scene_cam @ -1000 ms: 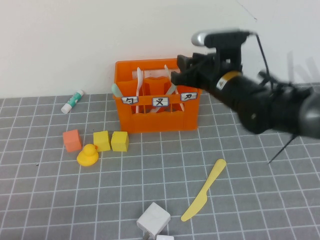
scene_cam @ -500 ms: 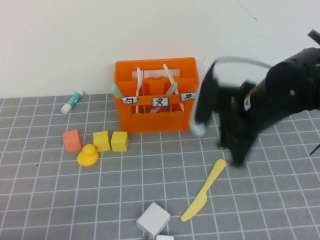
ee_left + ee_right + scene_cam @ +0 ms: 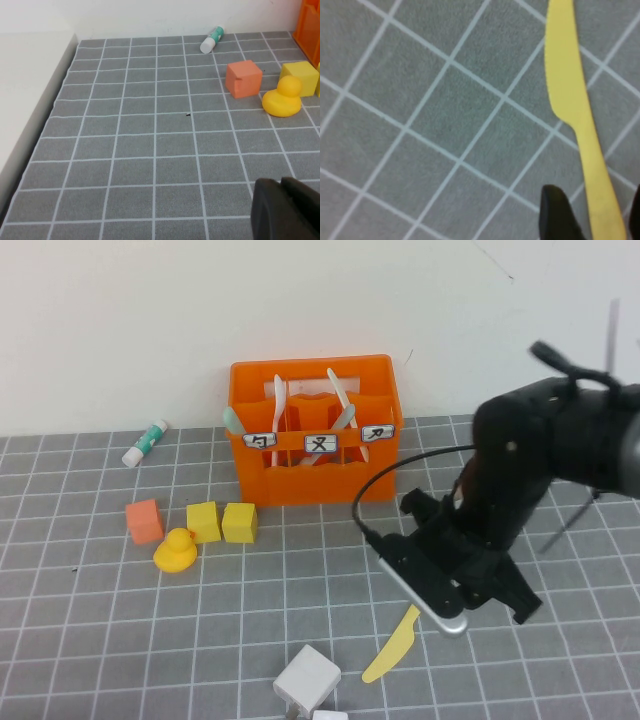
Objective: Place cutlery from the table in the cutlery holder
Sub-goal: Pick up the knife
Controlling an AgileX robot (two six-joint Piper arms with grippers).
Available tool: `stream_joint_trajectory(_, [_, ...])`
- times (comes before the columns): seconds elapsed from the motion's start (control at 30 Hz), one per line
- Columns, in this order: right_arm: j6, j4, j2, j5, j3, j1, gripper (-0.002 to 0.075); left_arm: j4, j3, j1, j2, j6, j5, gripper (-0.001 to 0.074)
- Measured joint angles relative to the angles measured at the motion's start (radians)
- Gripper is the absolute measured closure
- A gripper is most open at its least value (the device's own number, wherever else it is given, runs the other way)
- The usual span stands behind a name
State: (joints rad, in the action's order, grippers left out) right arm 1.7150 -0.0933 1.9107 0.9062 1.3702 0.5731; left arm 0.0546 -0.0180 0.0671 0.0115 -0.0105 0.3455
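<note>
The yellow knife (image 3: pixel 392 645) lies flat on the grey table (image 3: pixel 120 640) in front of the orange cutlery holder (image 3: pixel 300 485). Only its blade shows in the high view, because my right arm covers the handle. In the right wrist view my right gripper (image 3: pixel 597 220) is open above the table, with one finger (image 3: pixel 557 215) on each side of the knife (image 3: pixel 570 100) handle and not touching it. White and mint cutlery stands in the holder. My left gripper (image 3: pixel 285 210) is shut and empty over bare table.
An orange cube (image 3: pixel 144 521), two yellow blocks (image 3: pixel 220 522) and a yellow duck (image 3: pixel 175 551) sit left of the holder. A glue stick (image 3: pixel 146 443) lies by the wall. A white block (image 3: pixel 307 677) rests near the front edge, close to the knife's tip.
My right arm has swung from beside the holder down and forward to the yellow knife, and it now hides the handle. The knife and the left arm have not moved.
</note>
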Motion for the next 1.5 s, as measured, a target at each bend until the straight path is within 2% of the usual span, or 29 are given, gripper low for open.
stream_joint_trajectory(0.23, [0.079, 0.017, 0.150, 0.078, 0.129, 0.000, 0.0419, 0.000, 0.000, 0.000, 0.000, 0.000, 0.000, 0.0736])
stream_joint_trajectory(0.63, [0.095, 0.058, 0.379, 0.277, 0.448, 0.000, 0.0419, 0.000, 0.000, 0.000, 0.000, 0.002, 0.000, 0.0736])
stream_joint_trajectory(0.93, [0.100, 0.060, 0.437, 0.289, 0.475, 0.000, 0.0433, 0.000, 0.000, 0.000, 0.000, 0.002, 0.000, 0.0736])
stream_joint_trajectory(1.2, [0.027, 0.048, 0.439, 0.282, 0.476, 0.000, 0.0584, 0.000, 0.000, 0.000, 0.000, 0.002, 0.000, 0.0736])
stream_joint_trajectory(1.5, [-0.030, 0.043, 0.431, 0.289, 0.474, 0.000, 0.0594, 0.000, 0.000, 0.000, 0.000, 0.002, 0.000, 0.0736])
